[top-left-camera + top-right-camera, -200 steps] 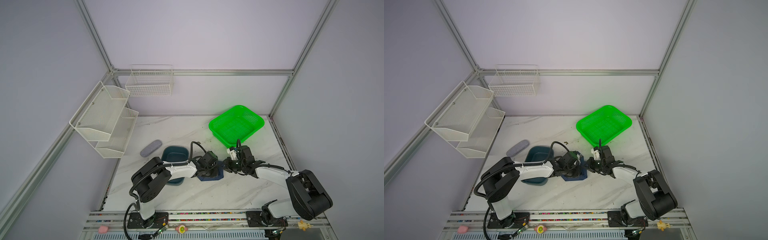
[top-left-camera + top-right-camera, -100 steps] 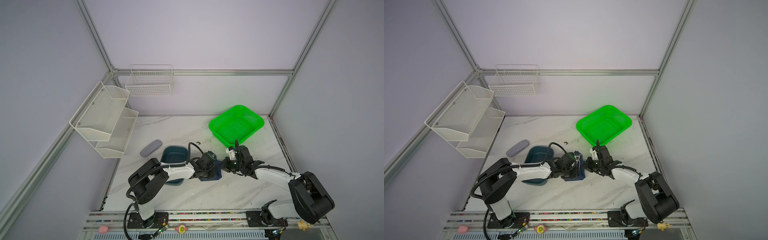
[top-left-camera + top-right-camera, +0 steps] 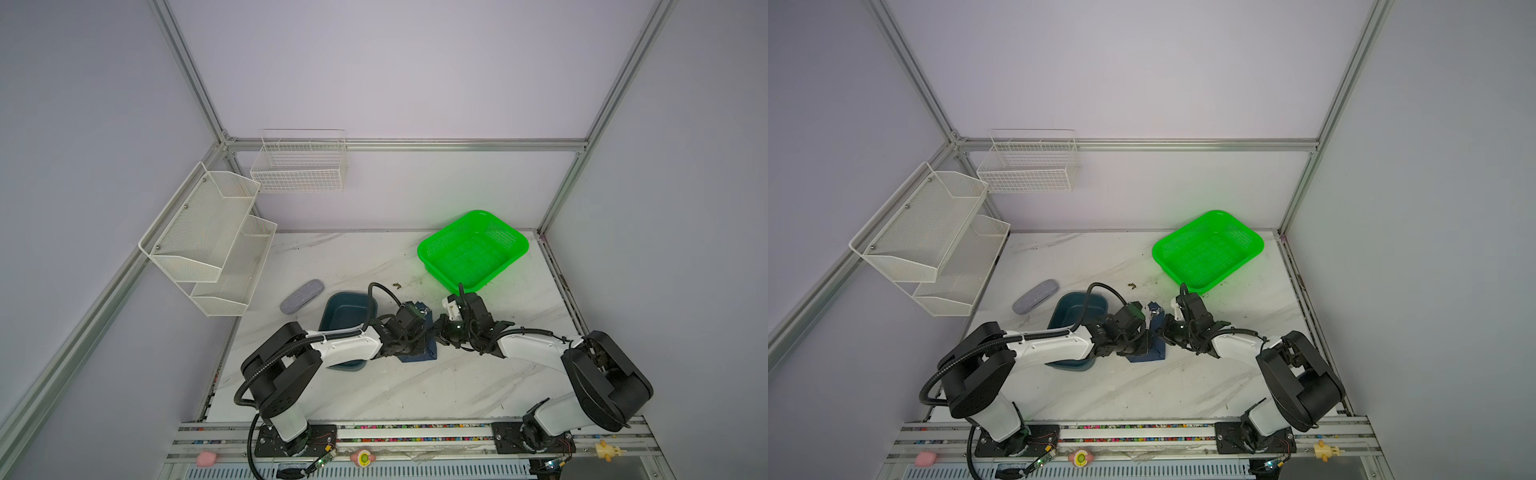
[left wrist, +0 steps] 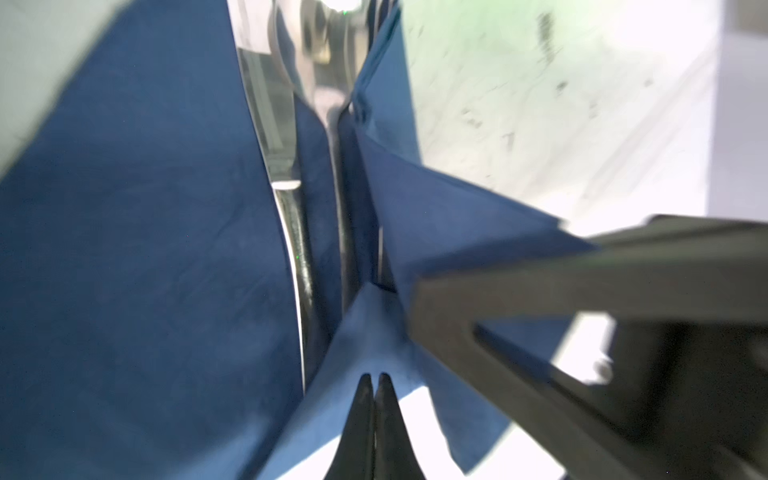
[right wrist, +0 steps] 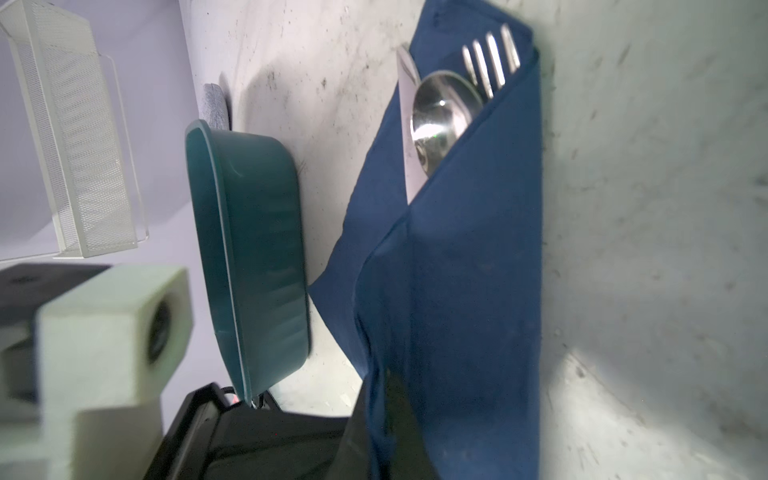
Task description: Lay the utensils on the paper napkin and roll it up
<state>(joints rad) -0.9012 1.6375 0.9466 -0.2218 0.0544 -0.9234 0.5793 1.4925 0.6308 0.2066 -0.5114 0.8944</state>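
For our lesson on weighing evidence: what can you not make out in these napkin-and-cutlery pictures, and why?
The utensils: in both top views only a tiny glint; the arms cover the rest.
Their handles: in the right wrist view, under the folded paper napkin; only fork tines, spoon bowl and knife blade show.
The right claw: tips blurred in the left wrist view, sunk in the napkin's fold in the right wrist view.

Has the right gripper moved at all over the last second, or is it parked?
Yes. In both top views the right gripper has shifted slightly left, away from the green basket and toward the teal tray.
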